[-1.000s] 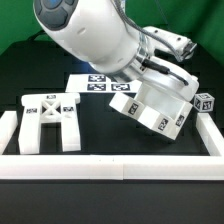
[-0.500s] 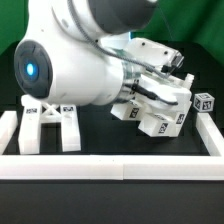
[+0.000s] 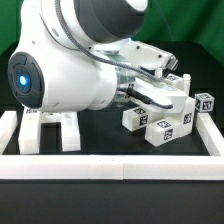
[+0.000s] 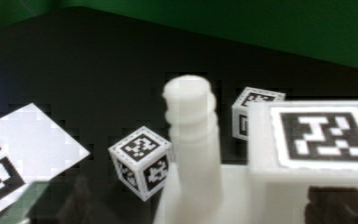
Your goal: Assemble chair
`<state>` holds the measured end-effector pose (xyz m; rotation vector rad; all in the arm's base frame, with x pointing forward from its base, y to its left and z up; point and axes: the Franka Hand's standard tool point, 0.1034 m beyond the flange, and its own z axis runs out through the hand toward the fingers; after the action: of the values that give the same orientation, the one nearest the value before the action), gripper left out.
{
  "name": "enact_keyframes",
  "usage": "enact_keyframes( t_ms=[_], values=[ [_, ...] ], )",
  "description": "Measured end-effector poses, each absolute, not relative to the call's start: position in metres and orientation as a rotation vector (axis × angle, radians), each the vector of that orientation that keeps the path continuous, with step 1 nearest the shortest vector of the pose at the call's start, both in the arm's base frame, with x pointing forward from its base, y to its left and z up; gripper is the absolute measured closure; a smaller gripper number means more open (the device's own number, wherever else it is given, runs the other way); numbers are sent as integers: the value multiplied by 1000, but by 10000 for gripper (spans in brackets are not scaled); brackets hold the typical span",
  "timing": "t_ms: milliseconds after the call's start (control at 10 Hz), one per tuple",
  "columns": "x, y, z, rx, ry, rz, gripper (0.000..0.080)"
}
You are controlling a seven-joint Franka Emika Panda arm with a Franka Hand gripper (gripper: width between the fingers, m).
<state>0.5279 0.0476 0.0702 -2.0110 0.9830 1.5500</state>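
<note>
My gripper [image 3: 158,88] is opening around a white blocky chair part [image 3: 160,120], a seat slab with tagged blocks, tilted low over the table at the exterior view's right. In the wrist view a white round-tipped post [image 4: 190,130] rises from this part beside a large tagged block [image 4: 327,135]. The X-braced frame [image 3: 48,130] stands at the exterior view's left, half hidden behind the arm. A small tagged cube [image 3: 205,102] stands at the far right; two small tagged cubes [image 4: 144,158] show in the wrist view. My fingertips show at the bottom of the wrist view.
Long white border rails run along the front [image 3: 110,166], the left [image 3: 8,130] and the right [image 3: 212,135] of the black table. The marker board [image 4: 16,150] lies on the table. My arm's bulk fills the middle and left of the exterior view.
My gripper has turned the chair part. The arm has swung forward and hides the marker board and much of the frame.
</note>
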Motion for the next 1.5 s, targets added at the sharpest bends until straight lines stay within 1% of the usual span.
enact_keyframes(
  t_ms=[100,300,500,1000,1100,1500],
  values=[
    [528,47,70,-2010,984,1550,164],
    [528,47,70,-2010,985,1550,152],
    [527,45,69,-2008,984,1549,150],
    [530,23,64,-2003,991,1495,150],
    [540,20,59,-2074,1025,1409,150],
    [563,17,67,-2361,1121,1047,150]
  ],
)
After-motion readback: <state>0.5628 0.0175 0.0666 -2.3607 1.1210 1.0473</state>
